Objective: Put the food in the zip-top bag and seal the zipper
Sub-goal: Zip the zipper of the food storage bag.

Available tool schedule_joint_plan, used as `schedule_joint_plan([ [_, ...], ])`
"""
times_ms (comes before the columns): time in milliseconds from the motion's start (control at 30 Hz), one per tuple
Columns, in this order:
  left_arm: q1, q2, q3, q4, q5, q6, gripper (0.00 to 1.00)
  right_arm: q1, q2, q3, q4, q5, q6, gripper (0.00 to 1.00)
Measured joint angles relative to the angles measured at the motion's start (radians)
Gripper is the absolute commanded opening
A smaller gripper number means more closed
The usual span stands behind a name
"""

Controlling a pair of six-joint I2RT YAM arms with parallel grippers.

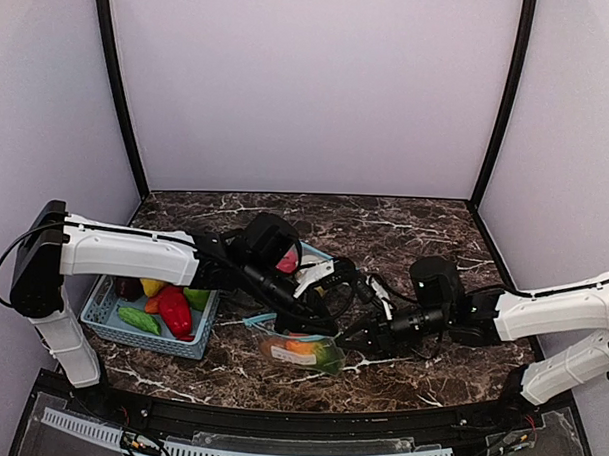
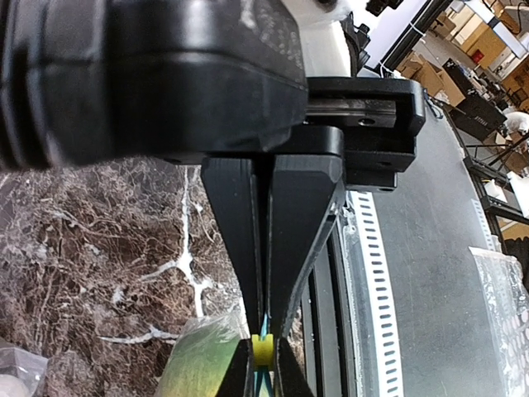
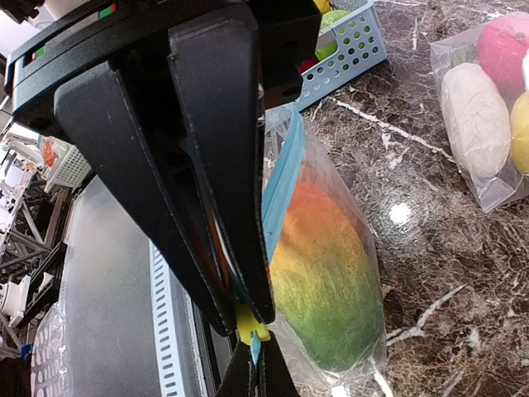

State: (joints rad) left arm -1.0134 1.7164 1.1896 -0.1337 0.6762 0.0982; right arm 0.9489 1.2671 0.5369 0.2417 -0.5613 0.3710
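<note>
zip-top bag lies on table toward 6 o'clock, orange-green food inside | left jaws pressed together on its teal zipper at yellow slider | right jaws pinch same zipper from 3 o'clock | basket at 9 o'clock of bag holds more food
</note>
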Motion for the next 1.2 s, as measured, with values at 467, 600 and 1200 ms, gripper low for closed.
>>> schedule_joint_plan([
  [467,0.012,-0.016,0.032,-0.051,-0.045,0.04,0.01,-0.014,-0.1,-0.027,-0.049,0.072,-0.022,0.0],
  [600,0.025,-0.033,0.032,-0.079,-0.049,0.046,0.01,-0.023,-0.125,-0.031,-0.056,0.091,-0.023,0.0],
  [1200,0.068,-0.09,-0.024,-0.134,-0.074,0.049,0.01,-0.049,-0.174,-0.033,-0.114,0.201,-0.015,0.0],
])
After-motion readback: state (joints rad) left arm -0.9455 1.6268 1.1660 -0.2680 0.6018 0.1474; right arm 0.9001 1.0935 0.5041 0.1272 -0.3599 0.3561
